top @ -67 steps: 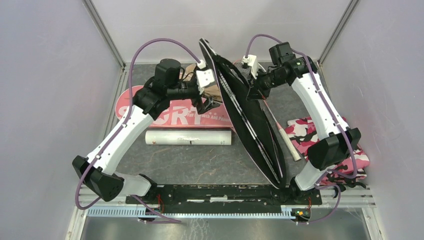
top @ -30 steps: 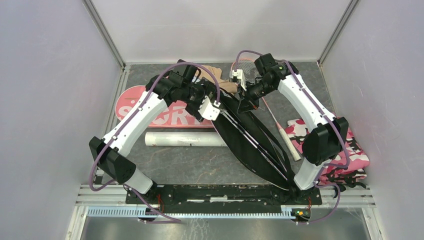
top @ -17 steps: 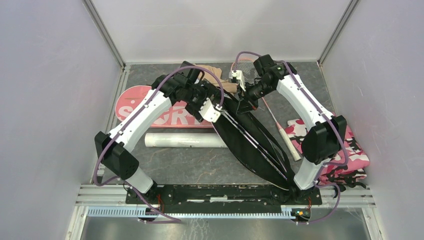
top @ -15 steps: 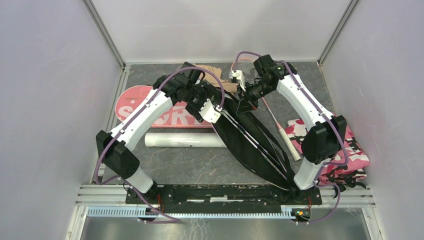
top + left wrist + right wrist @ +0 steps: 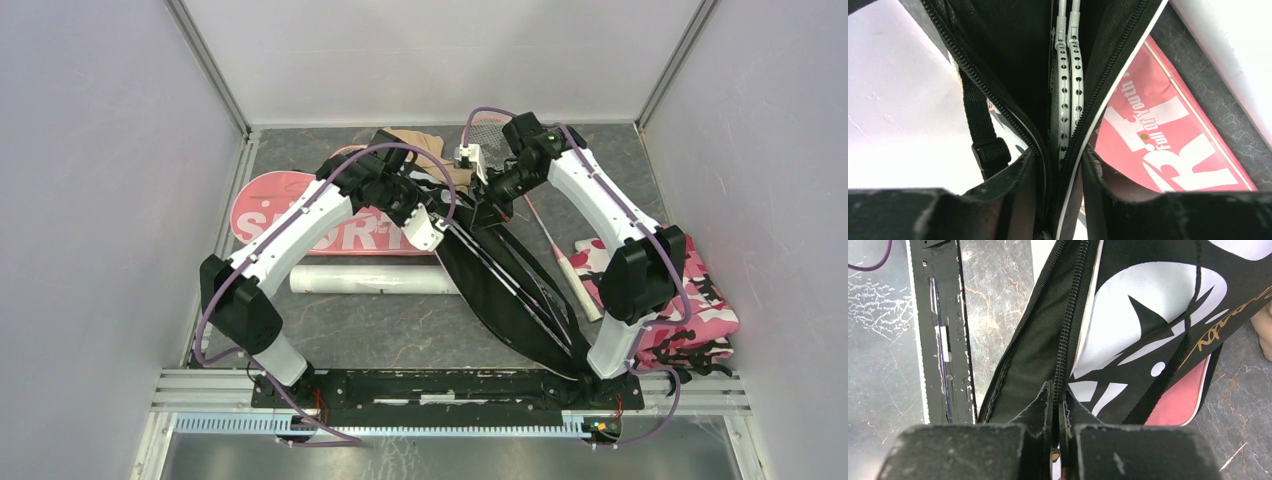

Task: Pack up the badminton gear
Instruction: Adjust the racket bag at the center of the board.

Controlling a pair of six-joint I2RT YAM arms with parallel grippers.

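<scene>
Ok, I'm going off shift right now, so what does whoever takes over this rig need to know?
Left gripper: pinching the black cover at its open mouth.
Right gripper: shut on the cover's zip line.
Done: two racket frames sit inside the cover, zip open.
Left to do: zip it. The loose racket, white tube and pink cover lie outside. No shuttlecocks visible.
</scene>
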